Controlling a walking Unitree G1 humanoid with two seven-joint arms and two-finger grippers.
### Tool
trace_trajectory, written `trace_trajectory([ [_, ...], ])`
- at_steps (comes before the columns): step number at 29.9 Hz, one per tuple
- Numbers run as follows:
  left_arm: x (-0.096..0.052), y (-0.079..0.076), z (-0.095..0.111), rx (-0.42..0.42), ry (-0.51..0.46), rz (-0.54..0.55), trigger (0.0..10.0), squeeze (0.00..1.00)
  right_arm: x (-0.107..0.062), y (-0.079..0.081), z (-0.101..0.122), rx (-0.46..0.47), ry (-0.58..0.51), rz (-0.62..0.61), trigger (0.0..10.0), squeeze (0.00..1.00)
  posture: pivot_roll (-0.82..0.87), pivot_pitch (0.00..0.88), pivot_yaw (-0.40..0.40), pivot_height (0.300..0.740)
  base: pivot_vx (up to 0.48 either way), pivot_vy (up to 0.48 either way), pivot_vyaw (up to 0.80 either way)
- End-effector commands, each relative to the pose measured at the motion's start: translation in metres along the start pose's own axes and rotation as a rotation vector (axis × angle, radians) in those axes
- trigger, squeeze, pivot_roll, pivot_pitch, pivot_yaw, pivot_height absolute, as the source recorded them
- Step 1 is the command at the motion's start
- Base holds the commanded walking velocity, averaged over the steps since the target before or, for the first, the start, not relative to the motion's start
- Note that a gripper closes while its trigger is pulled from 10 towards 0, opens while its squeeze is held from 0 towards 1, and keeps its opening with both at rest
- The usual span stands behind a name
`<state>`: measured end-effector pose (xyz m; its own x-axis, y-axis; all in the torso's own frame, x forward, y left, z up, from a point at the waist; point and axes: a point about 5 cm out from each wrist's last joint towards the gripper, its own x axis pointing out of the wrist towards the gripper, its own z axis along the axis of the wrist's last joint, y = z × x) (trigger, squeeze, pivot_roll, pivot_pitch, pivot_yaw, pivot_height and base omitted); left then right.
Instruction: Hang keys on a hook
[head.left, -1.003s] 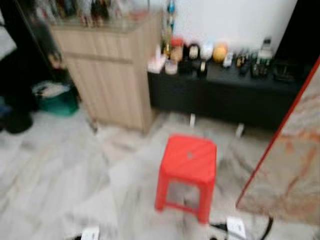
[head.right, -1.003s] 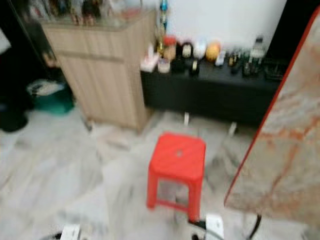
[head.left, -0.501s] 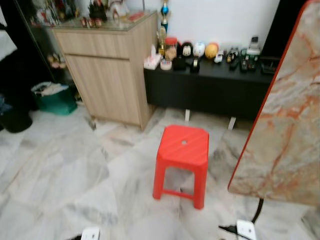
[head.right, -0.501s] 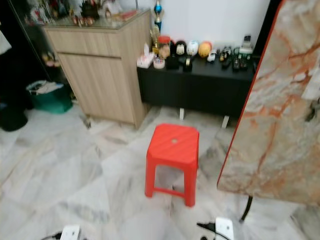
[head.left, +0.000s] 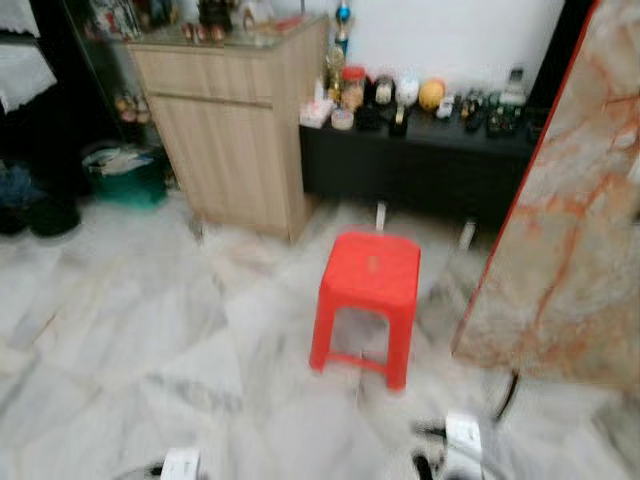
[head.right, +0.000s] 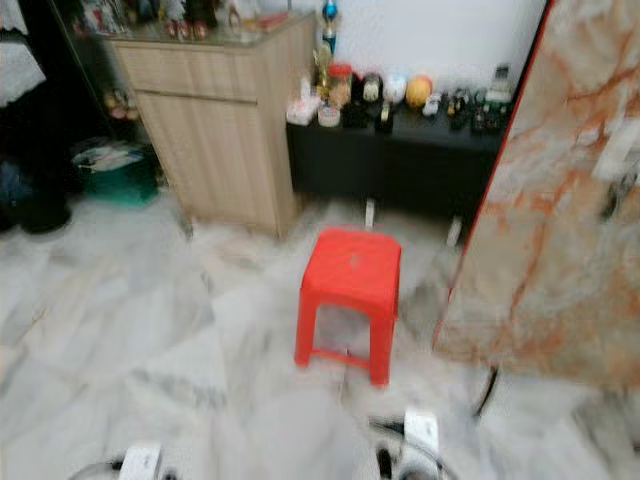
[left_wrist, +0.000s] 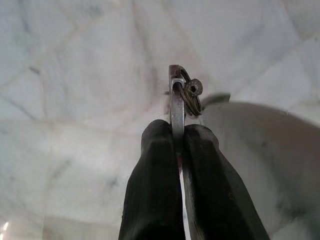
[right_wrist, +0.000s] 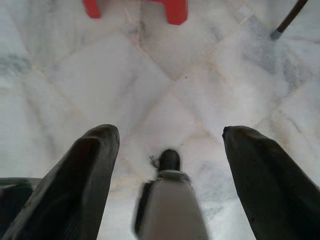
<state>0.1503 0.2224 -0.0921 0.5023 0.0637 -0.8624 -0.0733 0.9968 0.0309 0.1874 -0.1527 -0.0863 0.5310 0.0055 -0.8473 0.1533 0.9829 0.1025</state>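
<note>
In the left wrist view my left gripper (left_wrist: 176, 131) is shut on a set of keys (left_wrist: 182, 92); a flat metal key and its ring stick out past the black fingertips, over pale marble floor. My right gripper (right_wrist: 167, 137) hangs open above the floor, its two black fingers (right_wrist: 82, 175) wide apart with a grey, black-tipped object between them. I make out no hook in these blurred views.
A red plastic stool (head.left: 368, 300) stands on the marble floor ahead. Behind it are a wooden cabinet (head.left: 235, 130) and a low black shelf (head.left: 430, 160) crowded with small items. A marble-patterned panel with a red edge (head.left: 570, 210) leans at the right. A green bin (head.left: 125, 175) sits far left.
The head camera has shifted: the stool and cabinet sit slightly further right and higher in view, and the picture is blurred again.
</note>
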Motion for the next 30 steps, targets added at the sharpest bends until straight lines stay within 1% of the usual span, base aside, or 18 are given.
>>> trace_trajectory([
  [1, 0.001, 0.0, 0.007, 0.019, -0.027, -0.004, 10.0, 0.0, 0.0, -0.001, 0.004, -0.007, -0.009, -0.006, 10.0, 0.0, 0.03, 0.005, -0.009, 0.723, 0.0, 0.0, 0.0],
  [4, 0.0, -0.001, 0.01, 0.051, -0.058, -0.012, 10.0, 0.0, 0.001, 0.002, 0.007, -0.001, -0.021, -0.006, 10.0, 0.0, 0.04, 0.0, -0.007, 0.723, 0.0, 0.0, 0.0],
  [6, 0.0, -0.001, 0.012, 0.089, -0.077, -0.019, 10.0, 0.0, 0.001, 0.003, 0.011, 0.0, -0.027, -0.004, 10.0, 0.0, 0.03, 0.0, -0.006, 0.723, 0.0, 0.0, 0.0],
  [7, 0.0, -0.001, 0.015, 0.124, -0.101, -0.026, 10.0, 0.0, 0.002, 0.005, 0.016, 0.001, -0.038, 0.001, 10.0, 0.0, 0.03, 0.0, -0.006, 0.723, 0.0, 0.0, -0.42],
  [10, 0.0, -0.002, 0.019, 0.167, -0.136, -0.032, 10.0, 0.0, 0.002, 0.007, 0.022, 0.008, -0.057, 0.006, 10.0, 0.0, 0.03, 0.0, -0.005, 0.723, 0.0, 0.0, -0.67],
  [11, -0.001, -0.002, 0.021, 0.188, -0.157, -0.036, 10.0, 0.0, 0.002, 0.0, 0.023, 0.009, -0.067, 0.003, 10.0, 0.0, 0.03, 0.0, -0.004, 0.723, 0.0, 0.0, -0.8],
  [12, -0.001, -0.002, 0.021, 0.188, -0.157, -0.036, 10.0, 0.0, 0.002, 0.0, 0.023, 0.009, -0.067, 0.003, 10.0, 0.0, 0.03, 0.0, -0.004, 0.723, 0.0, 0.0, -0.8],
  [13, -0.001, -0.003, 0.023, 0.215, -0.179, -0.041, 10.0, 0.0, 0.0, -0.017, 0.018, 0.004, -0.069, -0.009, 10.0, 0.0, 0.03, 0.0, -0.004, 0.723, 0.0, 0.0, -0.8],
  [16, -0.002, -0.004, 0.027, 0.254, -0.213, -0.05, 10.0, 0.0, -0.002, -0.028, 0.015, 0.003, -0.069, -0.017, 10.0, 0.0, 0.03, 0.0, -0.004, 0.723, 0.0, 0.0, -0.8],
  [17, -0.002, -0.005, 0.027, 0.258, -0.219, -0.052, 10.0, 0.0, -0.002, -0.028, 0.015, 0.003, -0.069, -0.018, 10.0, 0.0, 0.04, 0.0, -0.005, 0.723, 0.0, 0.0, -0.8],
  [20, -0.002, -0.005, 0.028, 0.277, -0.233, -0.058, 10.0, 0.0, -0.002, -0.029, 0.015, 0.001, -0.068, -0.02, 10.0, 0.0, 0.04, 0.0, -0.005, 0.723, 0.0, 0.0, -0.8],
  [25, -0.003, -0.006, 0.029, 0.293, -0.242, -0.069, 10.0, 0.0, -0.001, -0.024, 0.016, 0.004, -0.074, -0.01, 10.0, 0.0, 0.03, 0.0, -0.002, 0.723, 0.0, 0.0, -0.8],
  [27, -0.003, -0.005, 0.03, 0.319, -0.246, -0.066, 10.0, 0.0, -0.001, -0.022, 0.016, 0.009, -0.073, -0.006, 10.0, 0.0, 0.03, 0.0, -0.001, 0.723, 0.0, 0.0, -0.79],
  [28, -0.001, -0.016, 0.07, 0.321, -0.352, -0.098, 10.0, 0.0, -0.001, -0.022, 0.016, 0.009, -0.072, -0.006, 10.0, 0.0, 0.03, 0.0, -0.001, 0.723, 0.0, 0.0, -0.79],
  [29, -0.005, -0.033, 0.124, 0.328, -0.503, -0.15, 10.0, 0.0, -0.001, -0.021, 0.016, 0.008, -0.072, -0.005, 10.0, 0.0, 0.04, 0.0, -0.003, 0.723, 0.0, -0.341, -0.79],
  [30, -0.007, -0.037, 0.136, 0.331, -0.539, -0.162, 10.0, 0.0, -0.001, -0.021, 0.016, 0.008, -0.073, -0.004, 10.0, 0.0, 0.04, 0.0, -0.003, 0.723, 0.0, -0.341, -0.79],
])
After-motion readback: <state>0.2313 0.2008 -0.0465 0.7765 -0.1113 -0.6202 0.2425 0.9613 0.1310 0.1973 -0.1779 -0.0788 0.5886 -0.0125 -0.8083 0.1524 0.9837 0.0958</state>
